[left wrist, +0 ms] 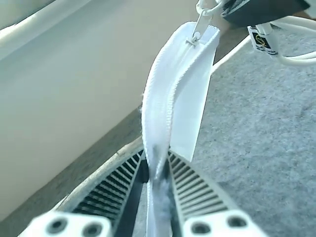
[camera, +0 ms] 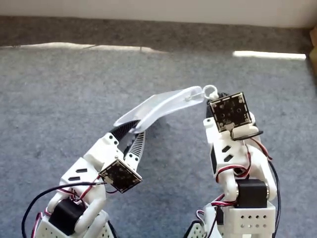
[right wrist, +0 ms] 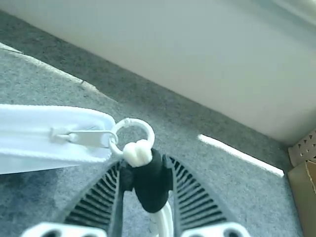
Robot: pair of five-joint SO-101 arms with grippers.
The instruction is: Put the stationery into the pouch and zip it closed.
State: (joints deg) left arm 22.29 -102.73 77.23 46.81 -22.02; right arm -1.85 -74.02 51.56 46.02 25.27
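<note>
High view has the pouch (camera: pixel 163 106) hanging clear of the grey mat (camera: pixel 59 89), stretched between the two arms. The left gripper (left wrist: pixel 158 170) is pinched tight on one end. The right gripper (right wrist: pixel 143 173) is clamped on the black toggle (right wrist: pixel 150 182) below the ring (right wrist: pixel 132 132), with the slider (right wrist: pixel 81 136) at that end and the teeth apparently meshed. The risk I judge is overpull: more tension could slip the fabric from the left jaws or tear the toggle free, dropping the pouch.

Grey felt-like table surface (camera: pixel 59 99), with a cardboard box (right wrist: pixel 302 168) at its edge.
</note>
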